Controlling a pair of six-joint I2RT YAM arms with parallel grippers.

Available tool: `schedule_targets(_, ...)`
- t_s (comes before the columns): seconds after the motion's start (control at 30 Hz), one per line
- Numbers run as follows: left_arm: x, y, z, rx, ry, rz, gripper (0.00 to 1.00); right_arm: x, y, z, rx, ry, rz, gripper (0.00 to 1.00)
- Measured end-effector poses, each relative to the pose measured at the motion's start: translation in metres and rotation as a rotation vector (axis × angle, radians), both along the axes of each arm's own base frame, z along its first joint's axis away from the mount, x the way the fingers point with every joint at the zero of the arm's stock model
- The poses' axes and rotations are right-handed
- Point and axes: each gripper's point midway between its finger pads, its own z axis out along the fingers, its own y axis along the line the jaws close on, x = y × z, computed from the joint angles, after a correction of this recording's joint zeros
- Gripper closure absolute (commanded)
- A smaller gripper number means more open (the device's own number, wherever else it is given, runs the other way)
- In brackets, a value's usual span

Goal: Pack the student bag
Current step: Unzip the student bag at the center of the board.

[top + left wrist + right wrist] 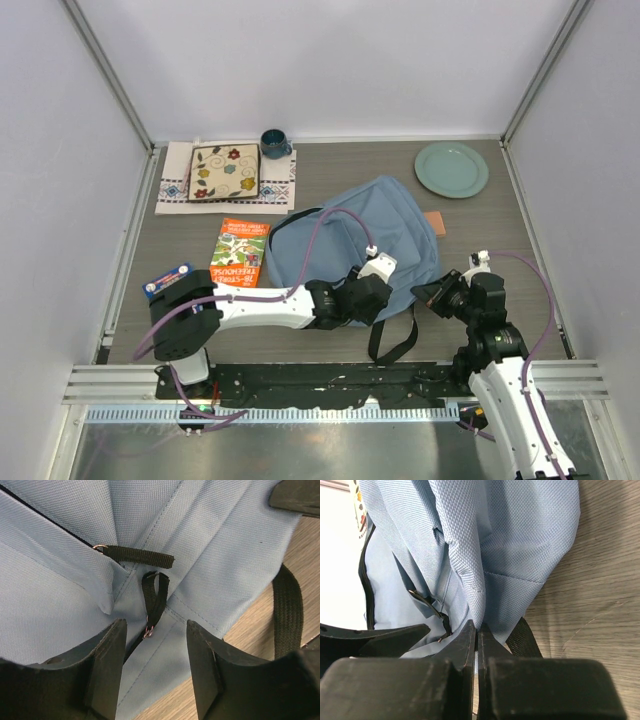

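Observation:
The student bag [380, 225], a dusty-blue backpack with black straps, lies in the middle of the table. My left gripper [368, 300] is open at its near edge; in the left wrist view [156, 630] the jaws straddle a black zipper pull loop [154, 600], apart from it. My right gripper [432, 295] is shut on a fold of the bag's fabric [470, 580] at its right near edge, jaws pressed together [478, 632]. An orange book [241, 252] lies left of the bag.
A flowered book [224, 172] on a white cloth [175, 185] and a dark mug [275, 143] are at the back left. A green plate [451, 168] is at the back right. A blue box [168, 280] lies at the left; a small orange item [435, 222] beside the bag.

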Motion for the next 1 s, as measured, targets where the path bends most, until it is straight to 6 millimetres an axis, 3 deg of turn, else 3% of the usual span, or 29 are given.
schedule_targets(0.2,0.002,-0.002,-0.015,0.023,0.001,0.006,0.52,-0.003,0.0,0.001,-0.002,0.011,0.0,0.99)
schedule_targets(0.53,0.009,-0.008,-0.017,0.006,-0.011,0.019,0.68,-0.004,0.0,0.008,-0.005,0.0,0.003,0.99)
schedule_targets(0.77,0.016,-0.012,-0.015,-0.022,-0.012,0.03,0.65,-0.005,0.0,0.008,-0.007,0.002,0.005,0.99)
schedule_targets(1.0,0.017,-0.014,-0.018,-0.03,0.0,0.028,0.76,-0.005,-0.001,0.008,-0.007,0.003,0.005,0.99)
